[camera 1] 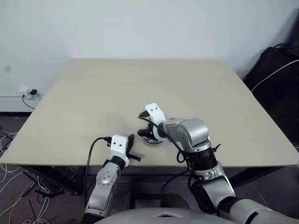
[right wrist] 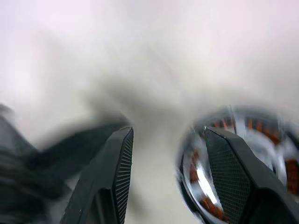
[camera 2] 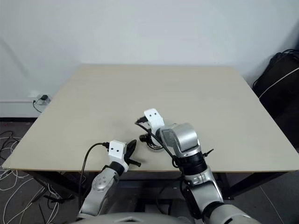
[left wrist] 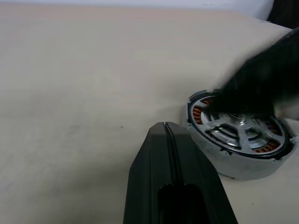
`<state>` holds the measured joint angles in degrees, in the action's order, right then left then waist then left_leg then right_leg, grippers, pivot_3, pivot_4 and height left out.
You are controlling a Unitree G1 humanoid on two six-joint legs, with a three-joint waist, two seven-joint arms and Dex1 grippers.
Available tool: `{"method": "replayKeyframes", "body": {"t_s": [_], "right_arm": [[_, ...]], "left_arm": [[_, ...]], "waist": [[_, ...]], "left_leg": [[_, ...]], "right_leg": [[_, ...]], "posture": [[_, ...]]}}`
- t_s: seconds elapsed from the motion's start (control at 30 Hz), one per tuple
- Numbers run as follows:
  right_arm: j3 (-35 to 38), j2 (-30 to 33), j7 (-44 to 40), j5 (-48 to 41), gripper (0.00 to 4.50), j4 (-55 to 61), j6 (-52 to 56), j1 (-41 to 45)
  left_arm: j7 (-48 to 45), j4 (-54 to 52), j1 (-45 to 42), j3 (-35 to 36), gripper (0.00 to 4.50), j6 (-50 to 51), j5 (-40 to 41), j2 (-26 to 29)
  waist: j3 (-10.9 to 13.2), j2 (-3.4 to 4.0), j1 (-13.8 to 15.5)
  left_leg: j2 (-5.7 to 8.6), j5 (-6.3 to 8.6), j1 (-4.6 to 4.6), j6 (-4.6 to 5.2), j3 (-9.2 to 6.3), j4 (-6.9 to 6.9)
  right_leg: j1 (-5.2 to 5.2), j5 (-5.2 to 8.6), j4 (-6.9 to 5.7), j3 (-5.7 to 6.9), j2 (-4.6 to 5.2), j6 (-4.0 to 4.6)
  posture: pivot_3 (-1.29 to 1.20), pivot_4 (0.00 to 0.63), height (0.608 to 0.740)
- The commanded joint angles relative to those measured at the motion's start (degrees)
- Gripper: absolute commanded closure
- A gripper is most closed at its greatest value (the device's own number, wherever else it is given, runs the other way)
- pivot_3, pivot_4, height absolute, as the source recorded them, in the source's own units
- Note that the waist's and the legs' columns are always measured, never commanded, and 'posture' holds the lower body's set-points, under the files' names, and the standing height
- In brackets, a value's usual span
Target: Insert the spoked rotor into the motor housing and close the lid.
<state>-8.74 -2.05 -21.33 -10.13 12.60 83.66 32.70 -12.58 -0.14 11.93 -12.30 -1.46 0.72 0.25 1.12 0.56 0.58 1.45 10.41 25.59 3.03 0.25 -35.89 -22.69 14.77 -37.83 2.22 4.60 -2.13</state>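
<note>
The motor housing [left wrist: 238, 140] sits on the table [camera 1: 140, 88], low and just right of centre in the left eye view, close to the near edge. In the left wrist view it appears at the right of the frame as a round silver-grey body with copper-coloured windings [left wrist: 197, 114] visible around the rim. The spoked rotor [left wrist: 243, 130] lies seated in the top of the housing, its silver spokes spreading from a central hub, with the windings showing through the gaps between them.

The right end effector [right wrist: 163, 177] is over the motor housing. In the right wrist view its two black fingers [right wrist: 114, 177] stand clearly apart with bare table between them: it is released and grasps nothing. One finger overlaps the near rim of the housing in that view; whether it touches cannot be determined. In the left wrist view a dark blurred shape, the right end effector, covers the upper right part of the housing.

The left end effector [camera 1: 132, 148] is at the lower left of centre in the left eye view, just left of the housing and apart from it. In the left wrist view its fingers [left wrist: 168, 163] are pressed together with only a thin seam between them: clenched, with nothing in it
</note>
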Motion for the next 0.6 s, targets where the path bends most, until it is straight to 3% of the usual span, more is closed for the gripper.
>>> {"method": "replayKeyframes", "body": {"t_s": [0.03, 0.17, 0.3, 0.43, 0.6], "right_arm": [[2.7, -0.9, 1.9, -0.8, 1.94, 7.8, -9.6, 1.0], [1.1, 4.5, 7.5, 5.7, 1.94, 10.1, -23.7, -1.0], [-2.5, 16.8, 14.2, 17.7, 1.94, 6.6, -36.7, -6.0], [-5.0, 26.0, 17.1, 26.1, 1.94, 3.4, -41.1, -11.9], [-8.9, 31.7, 10.5, 28.1, 1.94, 5.9, -36.8, -20.4]], "left_arm": [[-0.5, -2.3, -0.7, -0.2, 4.50, 0.0, 0.6, 0.2], [-0.9, -2.3, -0.9, -0.4, 4.50, 0.3, 0.6, 0.3], [-1.5, -2.3, -1.2, -0.9, 4.50, 0.8, 0.5, 0.3], [-1.9, -2.3, -1.4, -0.9, 4.50, 1.0, 0.4, 0.4], [-2.5, -2.3, -1.6, -1.0, 4.50, 1.4, 0.4, 1.0]], "waist": [[0.0, 0.00, 0.1], [0.0, -0.02, 0.2], [0.0, -0.08, 0.4], [0.0, -0.04, 0.1], [0.1, -0.05, 0.1]], "left_leg": [[0.00, 0.00, 0.00, 0.00, 0.00, 0.01], [0.07, 0.00, 0.04, 0.00, 0.02, 0.01], [0.15, 0.00, 0.04, 0.00, 0.10, -0.01], [0.13, 0.00, 0.03, 0.01, 0.17, 0.03], [0.00, -0.02, -0.01, 0.02, 0.15, 0.02]], "right_leg": [[0.00, 0.03, 0.02, 0.01, 0.00, -0.03], [0.02, 0.12, 0.07, 0.02, 0.10, -0.19], [0.06, 0.11, 0.13, 0.08, 0.33, -0.20], [-0.01, -0.02, 0.11, 0.12, 0.37, 0.02], [0.00, 0.08, 0.10, 0.07, 0.15, 0.09]], "posture": [[0.00, 0.000, 0.740], [0.00, 0.000, 0.740], [0.00, 0.000, 0.740], [0.00, 0.000, 0.740], [0.00, 0.000, 0.740]]}}
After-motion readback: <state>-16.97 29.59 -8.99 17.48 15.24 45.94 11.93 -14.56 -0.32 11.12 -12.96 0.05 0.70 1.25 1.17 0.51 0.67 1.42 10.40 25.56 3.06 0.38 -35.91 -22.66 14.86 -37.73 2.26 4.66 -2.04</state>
